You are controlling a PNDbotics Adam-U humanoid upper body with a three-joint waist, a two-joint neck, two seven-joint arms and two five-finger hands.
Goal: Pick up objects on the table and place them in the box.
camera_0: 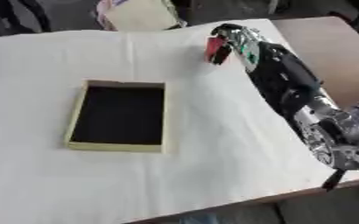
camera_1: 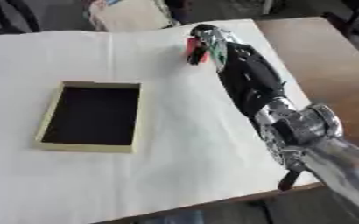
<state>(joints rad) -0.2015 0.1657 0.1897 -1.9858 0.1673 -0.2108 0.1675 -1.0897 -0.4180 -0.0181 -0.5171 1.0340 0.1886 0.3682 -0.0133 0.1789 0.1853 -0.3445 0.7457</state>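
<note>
The robot's right hand reaches across from the right side toward the far part of the white cloth-covered table, its fingers open around a small red object whose shape cannot be made out; whether the object is lifted or touches the cloth cannot be told. The shallow rectangular box, with pale yellow-tan walls and a black inside, lies flat on the cloth to the left of the hand and nearer the robot, well apart from the red object.
</note>
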